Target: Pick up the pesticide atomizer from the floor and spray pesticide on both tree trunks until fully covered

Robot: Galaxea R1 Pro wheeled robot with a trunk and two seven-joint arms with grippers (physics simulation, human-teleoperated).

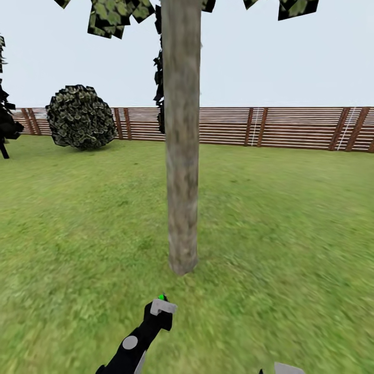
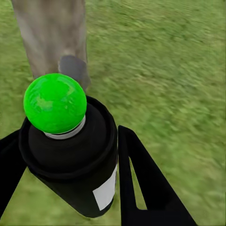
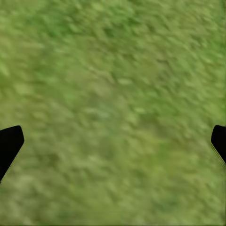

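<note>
Head view faces the tree trunk [image 1: 182, 156] closely; left wrist view shares it beyond its fingers [image 2: 146, 183]

The tree trunk [image 1: 182, 140] is grey-brown with mottled bark, standing on a lawn [image 1: 285, 218] of patchy green and yellowish grass. The spray bottle [image 2: 70, 155] is near-black with a whitish label and a bright green knob on top, and the left tool [image 2: 66, 188] around it is black. Behind runs a brown slatted fence [image 1: 291, 127], beside a round bush [image 1: 81, 117] speckled dark green and pale.
</note>
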